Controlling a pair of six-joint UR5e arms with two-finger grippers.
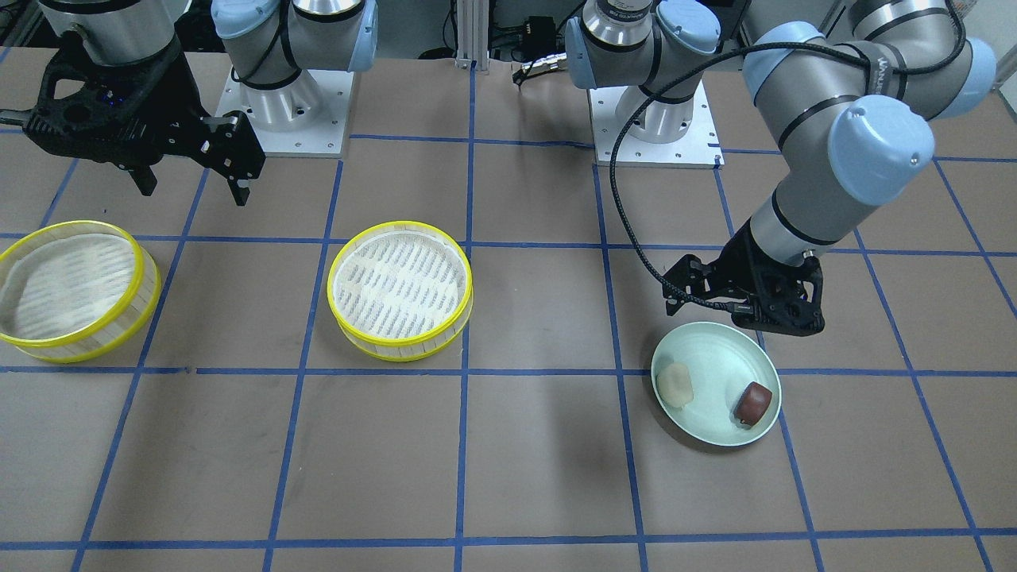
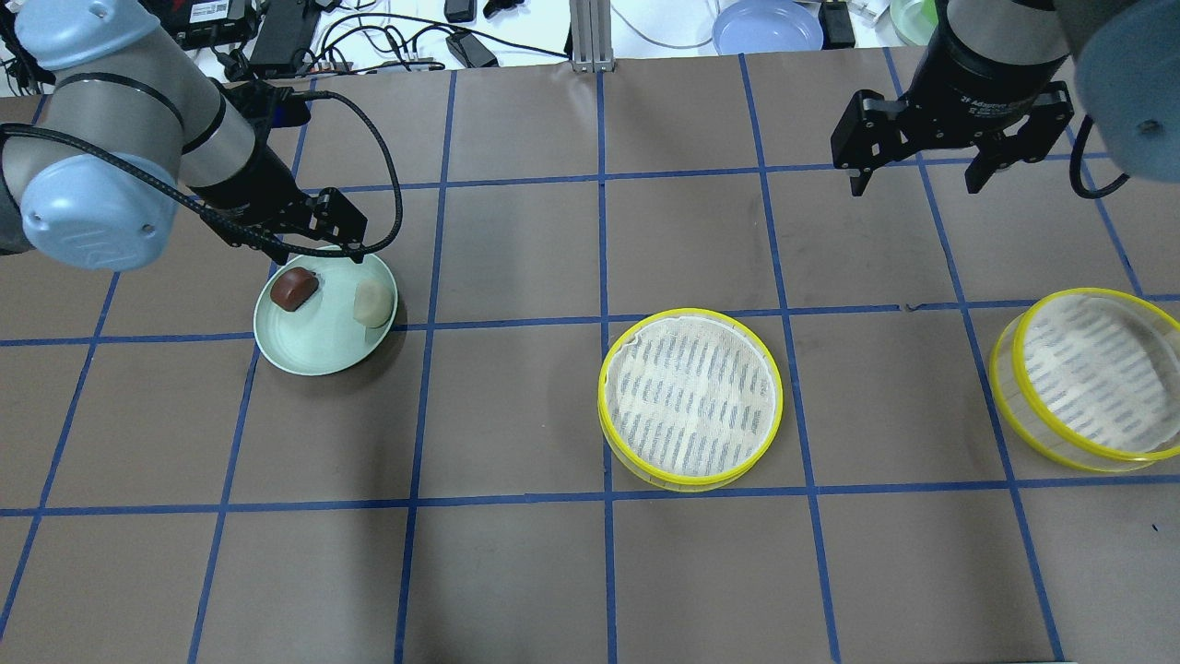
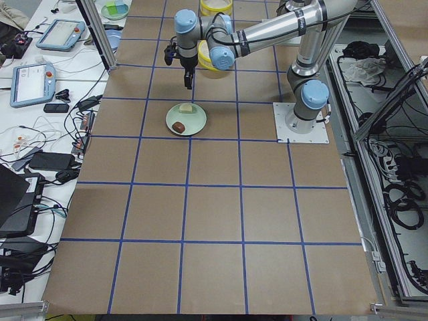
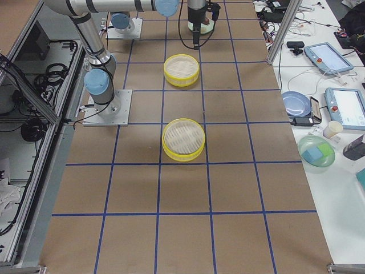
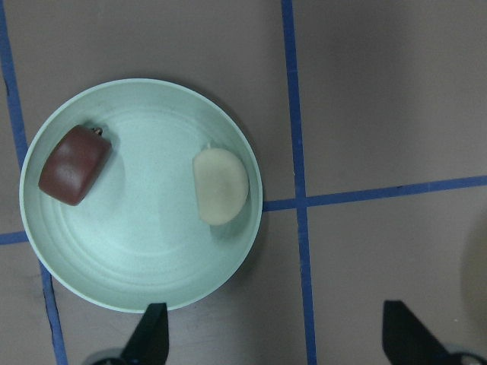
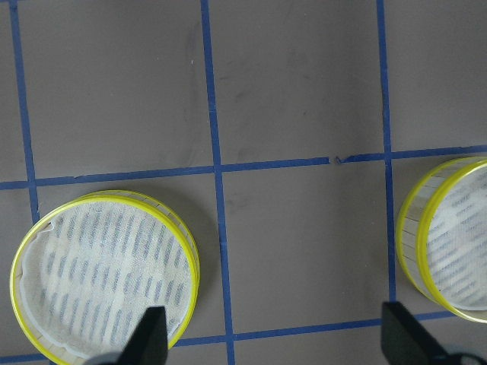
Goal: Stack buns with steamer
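A cream-white bun (image 2: 373, 303) and a glossy reddish-brown bun (image 2: 294, 289) lie apart on a pale green plate (image 2: 313, 355) at the table's left. My left gripper (image 2: 309, 247) hovers open over the plate's far rim. In the left wrist view the cream bun (image 5: 221, 185) and the brown bun (image 5: 74, 165) lie ahead of the open fingertips (image 5: 152, 334). One empty yellow-rimmed steamer tray (image 2: 690, 397) sits mid-table and a second (image 2: 1088, 378) at the right edge. My right gripper (image 2: 922, 175) is open and empty, raised behind and between the two trays.
Blue tape lines grid the brown table. The two arm bases (image 1: 286, 111) (image 1: 651, 119) stand at the robot's side. A blue plate (image 2: 767, 26), cables and devices lie beyond the far edge. Bare table shows between the green plate and the middle tray.
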